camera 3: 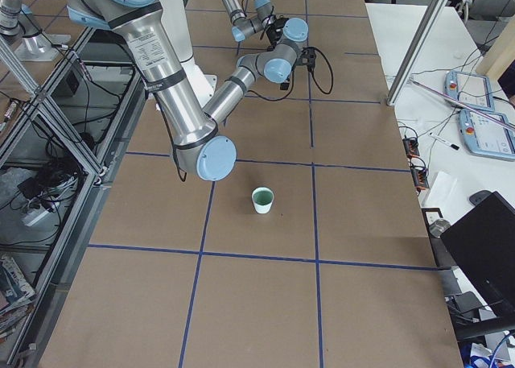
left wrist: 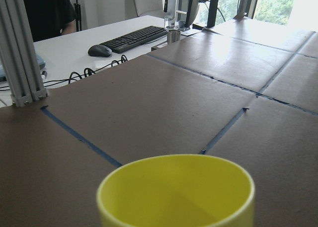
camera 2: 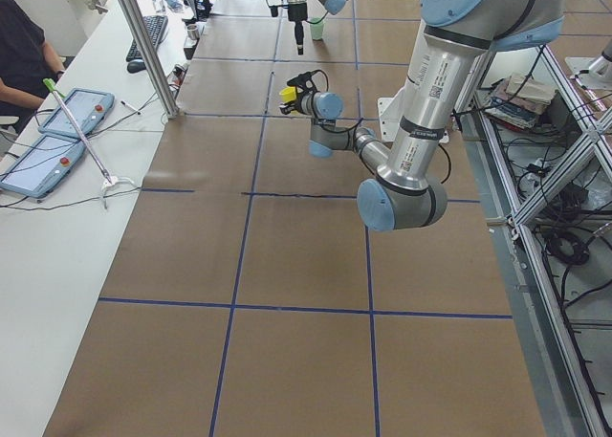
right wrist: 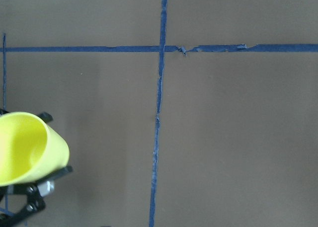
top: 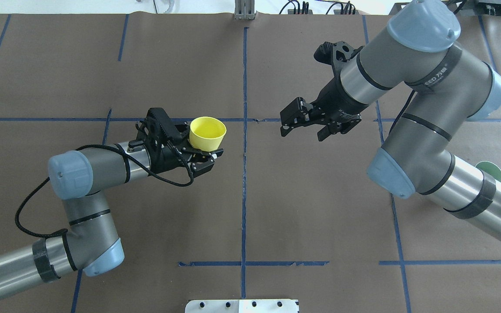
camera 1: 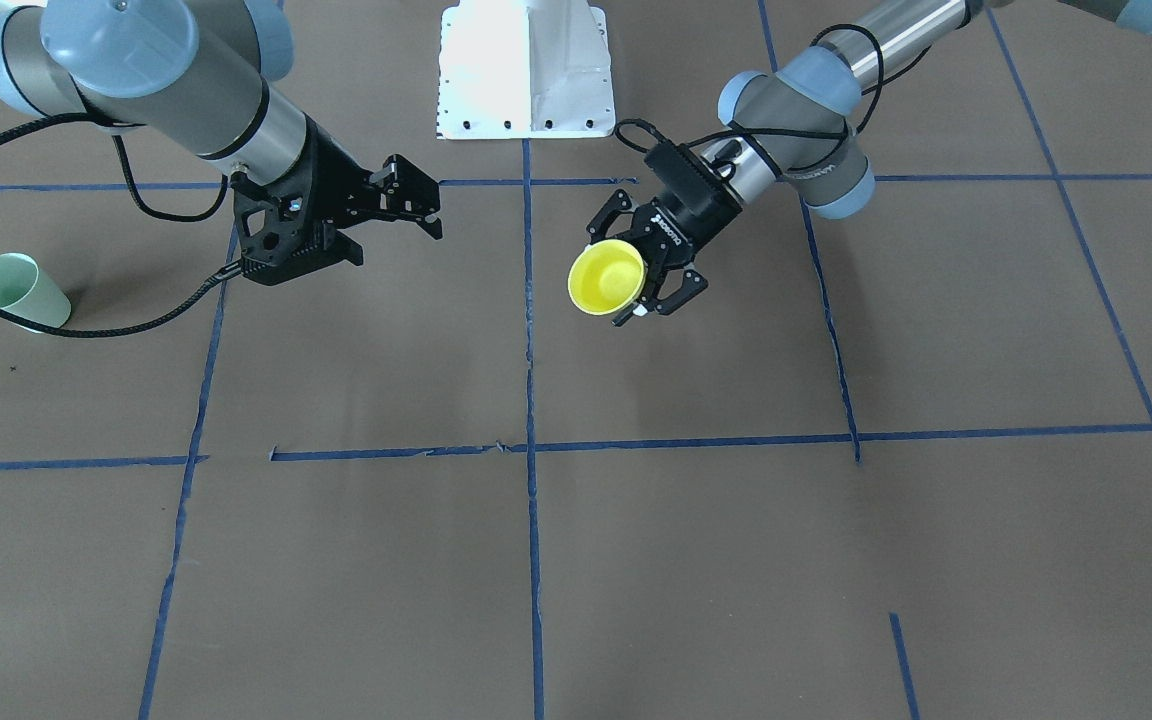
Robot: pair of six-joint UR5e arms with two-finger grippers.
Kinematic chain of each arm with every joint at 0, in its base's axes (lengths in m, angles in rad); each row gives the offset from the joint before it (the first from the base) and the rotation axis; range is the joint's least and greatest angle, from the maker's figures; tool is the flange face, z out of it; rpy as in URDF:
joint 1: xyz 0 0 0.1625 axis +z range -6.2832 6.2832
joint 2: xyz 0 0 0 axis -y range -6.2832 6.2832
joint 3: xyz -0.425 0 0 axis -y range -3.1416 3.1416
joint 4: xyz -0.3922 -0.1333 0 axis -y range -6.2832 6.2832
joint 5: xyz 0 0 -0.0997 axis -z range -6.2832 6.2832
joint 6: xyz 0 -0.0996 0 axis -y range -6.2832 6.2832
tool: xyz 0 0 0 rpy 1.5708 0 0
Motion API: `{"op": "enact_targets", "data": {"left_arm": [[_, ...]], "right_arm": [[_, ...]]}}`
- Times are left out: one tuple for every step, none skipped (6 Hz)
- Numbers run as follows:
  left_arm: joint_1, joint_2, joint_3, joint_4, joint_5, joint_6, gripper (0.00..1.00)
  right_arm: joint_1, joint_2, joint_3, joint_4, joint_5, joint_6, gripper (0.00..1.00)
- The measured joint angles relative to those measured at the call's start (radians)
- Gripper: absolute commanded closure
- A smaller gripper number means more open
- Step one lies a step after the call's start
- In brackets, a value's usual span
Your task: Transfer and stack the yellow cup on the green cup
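- Why is the yellow cup (top: 207, 132) up?
- The left gripper (camera 1: 636, 262) pinches it, maybe to pass it. The right gripper (top: 303, 126) is near, fingers apart. The green cup (camera 1: 18, 290) stands by the right edge.

Seen from overhead, my left gripper (top: 205, 145) holds the held cup (top: 207, 131) above the table (top: 320, 217), just left of the centre tape line (top: 244, 174). My right gripper (top: 302, 130) hangs opposite, across that line. The standing cup (camera 1: 18, 290) sits on the table far to my right, well apart from both.
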Motion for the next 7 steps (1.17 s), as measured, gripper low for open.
{"op": "enact_targets", "data": {"left_arm": [[0.036, -0.004, -0.002, 0.002, -0.003, 0.03, 0.98], [0.064, -0.01, 0.0, 0.004, -0.003, 0.049, 0.97], [0.083, -0.015, 0.003, 0.005, -0.003, 0.055, 0.95], [0.095, -0.021, 0.003, 0.004, -0.002, 0.053, 0.92], [0.106, -0.028, 0.001, 0.004, -0.002, 0.051, 0.83], [0.12, -0.034, -0.001, 0.004, -0.001, 0.049, 0.83], [0.13, -0.036, -0.002, 0.004, 0.0, 0.047, 0.82]], "right_arm": [[-0.014, 0.022, -0.009, 0.0, -0.002, 0.012, 0.0], [-0.032, 0.035, -0.014, -0.001, -0.002, 0.023, 0.0], [-0.056, 0.041, -0.016, -0.001, -0.002, 0.031, 0.0], [-0.082, 0.047, -0.02, -0.001, -0.003, 0.035, 0.0], [-0.098, 0.065, -0.036, -0.001, -0.003, 0.041, 0.0], [-0.11, 0.084, -0.057, 0.0, -0.003, 0.051, 0.0], [-0.123, 0.094, -0.073, 0.001, -0.009, 0.055, 0.0]]}}
